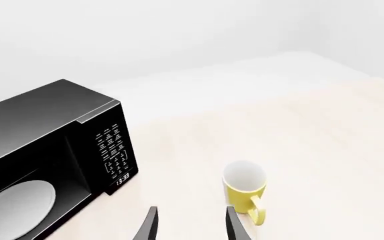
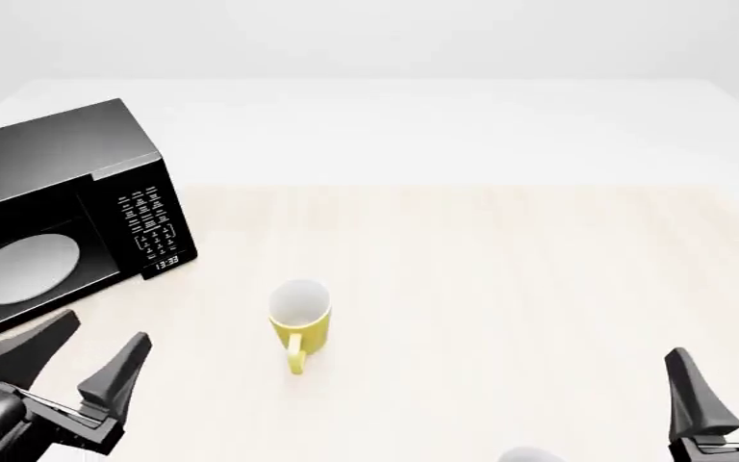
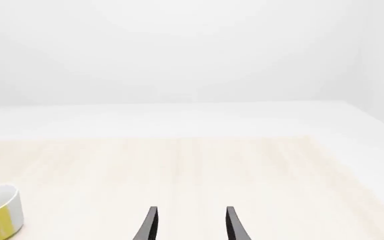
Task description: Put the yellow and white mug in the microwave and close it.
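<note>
At the far left of the front view stands the large black boxy microwave, its round white turntable plate visible in the cavity, which appears open at the front; the door itself cannot be made out. Its white-marked keypad and small digital clock sit on the panel at its right-hand end. Just in front of the microwave, at the lower left edge of that view, is the left gripper, a black two-fingered claw with its fingers spread wide apart and nothing between them. It hovers above the pale wooden tabletop, near the microwave's front corner.

To the right of the left gripper and a little ahead of it stands the small yellow mug with a white inner wall, upright on the table, its yellow loop handle turned back toward the arms' side. In the left wrist view the mug lies just beyond one fingertip, apart from it, with the microwave off to the other side.

Well to the right of the mug, at the lower right corner, is the right gripper, likewise black, its fingers parted and holding nothing. From the right wrist view the mug shows only at the edge, well apart from that gripper.

A small pale rounded object peeks in at the bottom edge, just left of the right gripper; what it is cannot be told.
</note>
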Robot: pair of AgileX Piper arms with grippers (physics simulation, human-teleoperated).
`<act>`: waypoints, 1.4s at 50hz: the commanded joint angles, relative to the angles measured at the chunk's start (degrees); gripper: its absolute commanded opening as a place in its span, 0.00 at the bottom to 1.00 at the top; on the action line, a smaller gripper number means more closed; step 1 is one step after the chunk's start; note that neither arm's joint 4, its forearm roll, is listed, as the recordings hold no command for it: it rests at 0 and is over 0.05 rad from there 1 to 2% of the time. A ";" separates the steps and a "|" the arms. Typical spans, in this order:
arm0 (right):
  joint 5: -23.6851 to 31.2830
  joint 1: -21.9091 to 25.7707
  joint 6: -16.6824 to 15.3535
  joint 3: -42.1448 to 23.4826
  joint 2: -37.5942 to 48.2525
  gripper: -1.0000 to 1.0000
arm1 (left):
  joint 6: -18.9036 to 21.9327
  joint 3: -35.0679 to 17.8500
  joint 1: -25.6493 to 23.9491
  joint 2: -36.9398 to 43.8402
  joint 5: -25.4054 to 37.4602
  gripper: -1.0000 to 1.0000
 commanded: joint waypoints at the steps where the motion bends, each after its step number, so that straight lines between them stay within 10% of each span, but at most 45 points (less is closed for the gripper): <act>1: 0.02 0.04 -0.23 0.05 -0.10 1.00 | -0.88 -2.81 -3.32 5.94 0.08 1.00; 70: 0.02 0.03 -0.21 0.05 -0.11 1.00 | -16.49 -13.71 -13.30 52.65 -16.43 1.00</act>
